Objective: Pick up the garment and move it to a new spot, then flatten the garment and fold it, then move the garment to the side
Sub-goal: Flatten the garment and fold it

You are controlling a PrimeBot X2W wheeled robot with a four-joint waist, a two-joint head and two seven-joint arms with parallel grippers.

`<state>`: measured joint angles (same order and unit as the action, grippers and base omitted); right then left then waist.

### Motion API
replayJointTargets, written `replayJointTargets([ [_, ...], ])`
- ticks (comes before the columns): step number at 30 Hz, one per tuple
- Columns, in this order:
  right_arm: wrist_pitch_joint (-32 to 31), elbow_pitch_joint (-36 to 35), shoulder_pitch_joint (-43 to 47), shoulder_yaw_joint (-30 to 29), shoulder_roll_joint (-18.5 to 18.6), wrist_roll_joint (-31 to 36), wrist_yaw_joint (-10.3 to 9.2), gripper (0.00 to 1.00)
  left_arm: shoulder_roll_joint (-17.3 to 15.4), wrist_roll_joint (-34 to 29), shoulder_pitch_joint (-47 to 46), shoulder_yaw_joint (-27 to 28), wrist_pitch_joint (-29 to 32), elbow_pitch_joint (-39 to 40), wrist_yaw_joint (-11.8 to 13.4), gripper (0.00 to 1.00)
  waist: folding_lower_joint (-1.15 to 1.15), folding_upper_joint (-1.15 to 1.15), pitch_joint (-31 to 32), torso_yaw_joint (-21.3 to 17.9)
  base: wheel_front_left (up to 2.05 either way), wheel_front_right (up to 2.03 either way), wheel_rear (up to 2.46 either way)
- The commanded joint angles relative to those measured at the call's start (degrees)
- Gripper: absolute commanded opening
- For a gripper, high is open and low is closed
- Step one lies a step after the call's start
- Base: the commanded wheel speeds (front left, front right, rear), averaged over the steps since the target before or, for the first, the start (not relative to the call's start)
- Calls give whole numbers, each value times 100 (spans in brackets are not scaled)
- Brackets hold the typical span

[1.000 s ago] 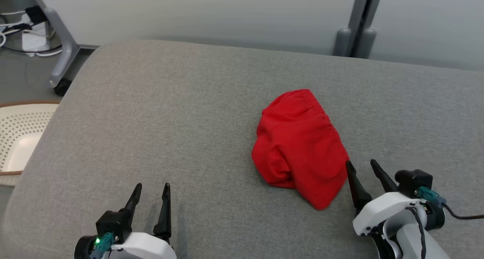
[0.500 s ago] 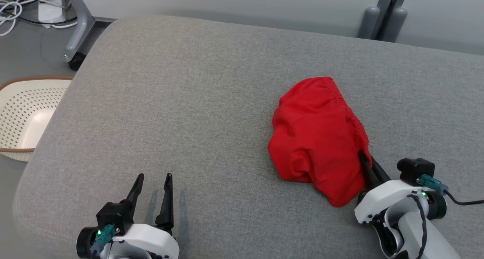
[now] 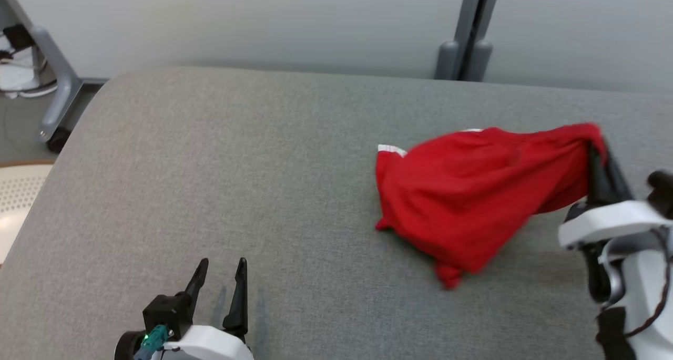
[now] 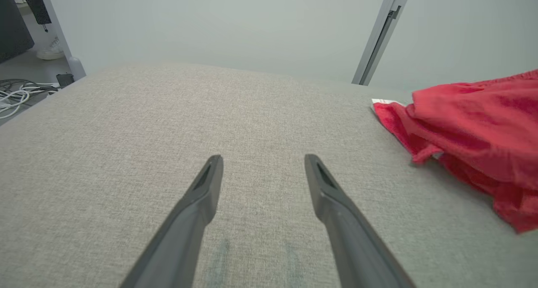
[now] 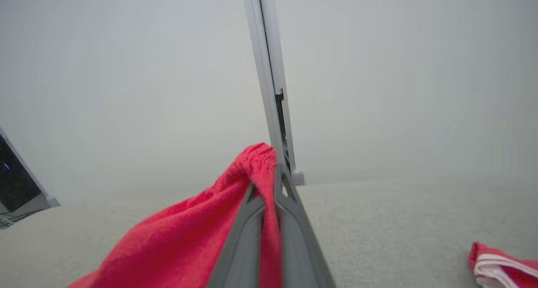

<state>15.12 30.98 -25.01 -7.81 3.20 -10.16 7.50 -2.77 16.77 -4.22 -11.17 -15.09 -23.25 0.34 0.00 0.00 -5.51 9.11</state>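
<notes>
The garment [image 3: 473, 192] is red cloth with a white-striped hem, lying on the right half of a grey cushioned surface [image 3: 236, 181]. My right gripper [image 3: 597, 152] is shut on its gathered waistband and holds that edge raised, so the cloth stretches from the gripper down to the surface. In the right wrist view the waistband [image 5: 256, 166] is pinched between my right gripper [image 5: 273, 183] fingers. My left gripper [image 3: 221, 268] hovers open over the near left of the surface, well apart from the garment [image 4: 475, 132]; in the left wrist view my left gripper [image 4: 262, 159] has nothing between its fingers.
A pale wall with a grey upright post [image 3: 468, 29] stands behind the surface. A perforated cream basket [image 3: 16, 197] sits on the floor to the left. A wheeled grey stand leg [image 3: 52, 86] and cables lie at the far left.
My right gripper closed on the garment's waistband, then lifted and pulled it to the right, stretching the cloth out. The head camera shifted. The left gripper stayed open in place.
</notes>
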Motion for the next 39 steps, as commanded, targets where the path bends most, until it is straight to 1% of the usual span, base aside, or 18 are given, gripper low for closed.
replayJointTargets([
  [1,1,-184,-148,-105,112,126,-1,0,-29,38,66,3,-6,-32,15,100,0,0,211,-182,0,0,0],
  [4,0,-485,-349,-150,228,352,-1,0,-28,77,141,-27,-6,-76,26,100,0,0,351,-247,0,0,0],
  [7,1,-719,-541,95,297,564,-1,0,-28,149,202,-70,-6,-101,18,100,0,0,464,-224,0,0,0],
  [11,0,-833,-583,721,192,681,-1,0,-33,231,267,-114,-6,-115,30,100,0,0,524,-68,0,0,0],
  [15,0,-607,-332,1475,33,658,-2,8,-30,239,258,-152,-6,-125,20,100,0,0,473,193,0,0,0],
  [17,1,-392,-178,1868,7,509,-2,15,-28,229,232,-162,-6,-147,-7,100,0,0,420,361,0,0,0],
  [18,1,-287,-95,2197,-11,305,-1,21,-28,218,207,-169,-6,-162,-9,100,0,0,397,452,0,0,0],
  [20,1,-112,92,2836,-20,-223,-1,44,-29,190,176,-183,-6,-201,-30,100,0,0,353,616,0,0,0],
  [21,1,-112,92,2836,-20,-223,-1,44,-29,190,176,-183,-6,-201,-30,100,0,0,353,616,0,0,0],
  [22,1,-14,176,3191,-17,-437,-1,66,-31,191,164,-178,-6,-217,-29,100,0,0,339,687,0,0,0],
  [23,4,26,234,3461,-15,-668,-1,100,-30,191,155,-182,-6,-227,-28,100,0,0,328,748,0,0,0],
  [25,5,74,306,4034,-1,-1107,-1,100,-25,174,143,-178,-6,-243,-38,100,0,0,316,830,0,0,0],
  [27,5,13,310,4394,-1,-1460,-1,100,-26,169,140,-153,-6,-242,-43,100,0,0,315,848,0,0,0],
  [30,5,-83,177,4609,4,-1662,-2,100,-24,169,178,-96,-6,-213,-7,100,0,0,333,772,0,0,0],
  [34,3,-80,98,4325,1,-1524,-2,100,-26,221,248,-53,-6,-170,13,100,0,0,361,535,0,0,0],
  [39,1,-20,104,3720,-10,-1311,-2,100,-28,286,194,-94,-6,-127,37,100,0,0,341,244,0,0,0],
])
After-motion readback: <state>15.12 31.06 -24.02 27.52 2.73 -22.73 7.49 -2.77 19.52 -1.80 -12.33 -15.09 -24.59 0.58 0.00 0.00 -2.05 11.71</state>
